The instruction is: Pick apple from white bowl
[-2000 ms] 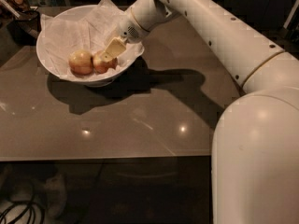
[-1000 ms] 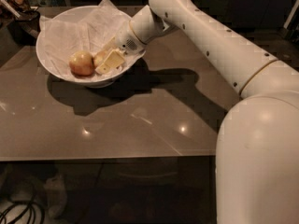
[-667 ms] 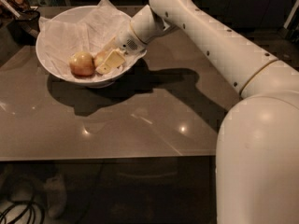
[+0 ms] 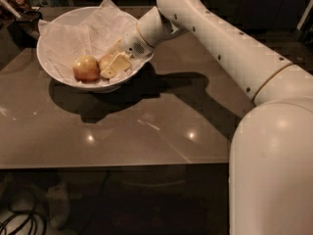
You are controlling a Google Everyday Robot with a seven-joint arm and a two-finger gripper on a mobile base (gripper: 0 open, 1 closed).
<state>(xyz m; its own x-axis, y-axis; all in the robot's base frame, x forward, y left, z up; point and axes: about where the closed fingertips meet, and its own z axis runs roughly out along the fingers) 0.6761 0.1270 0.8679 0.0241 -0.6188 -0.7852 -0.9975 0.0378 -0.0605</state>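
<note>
The white bowl (image 4: 58,43), lined with crumpled white paper, stands at the table's far left. Two apples lie in it. The paler yellow-pink one (image 4: 85,68) is on the left. The darker red apple (image 4: 104,61) is just to its right, partly hidden by my gripper (image 4: 113,65). The gripper reaches down into the bowl from the right. Its cream finger (image 4: 119,64) lies against the apple's right side and the other finger is hidden behind the fruit. The gripper is part open at this apple, which rests low in the bowl.
The bowl sits on a glossy brown table (image 4: 146,126) whose front edge runs along the lower part of the view. My white arm (image 4: 220,43) crosses the table's right side. Dark clutter (image 4: 19,6) lies beyond the bowl at the far left. Cables (image 4: 19,219) lie on the floor.
Two seconds ago the gripper hung above the right apple. It then dropped down around that apple and has stayed there, almost still, for the last second.
</note>
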